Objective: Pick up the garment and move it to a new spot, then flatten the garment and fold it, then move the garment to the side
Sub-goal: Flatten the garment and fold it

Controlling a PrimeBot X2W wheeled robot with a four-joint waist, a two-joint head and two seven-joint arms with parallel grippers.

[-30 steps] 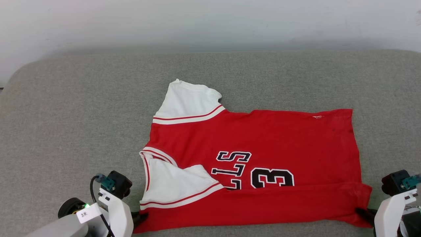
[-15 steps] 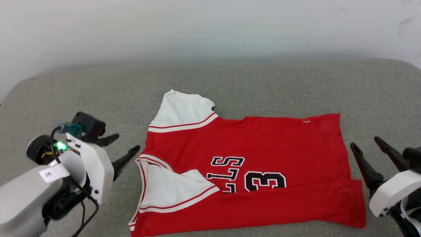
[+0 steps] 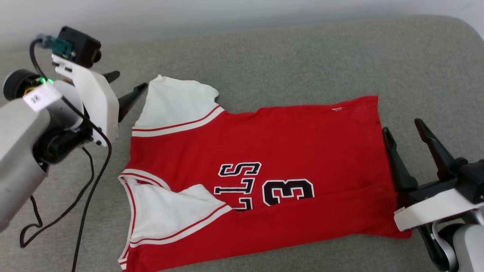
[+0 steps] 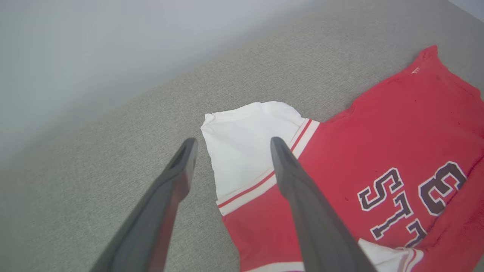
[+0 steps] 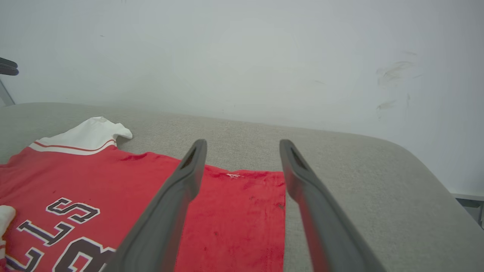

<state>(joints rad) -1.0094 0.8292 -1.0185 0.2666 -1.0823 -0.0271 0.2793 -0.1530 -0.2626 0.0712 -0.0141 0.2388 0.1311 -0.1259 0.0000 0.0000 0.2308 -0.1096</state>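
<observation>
The garment [image 3: 302,143] is a red jersey with white sleeves and black lettering. It lies spread on the grey cushion, its near long edge folded up over the bottom of the lettering. My left gripper [image 3: 131,79] is open beside the far white sleeve [image 3: 174,102], with nothing in it. In the left wrist view the gripper [image 4: 233,141] hovers over that sleeve [image 4: 245,151]. My right gripper [image 3: 401,126] is open and empty at the garment's right hem. The right wrist view has that gripper [image 5: 242,142] above the far right corner of the garment [image 5: 113,177].
The grey cushioned surface [image 3: 283,56] stretches wide around the garment, ending at a pale wall [image 5: 245,56] behind. Its right end is rounded [image 5: 423,177]. A black cable [image 3: 90,177] hangs from my left arm over the cushion.
Both grippers were shut on the garment's near edge, then opened and let go. They lifted toward the far side, the left to the far sleeve. The camera view has shifted.
</observation>
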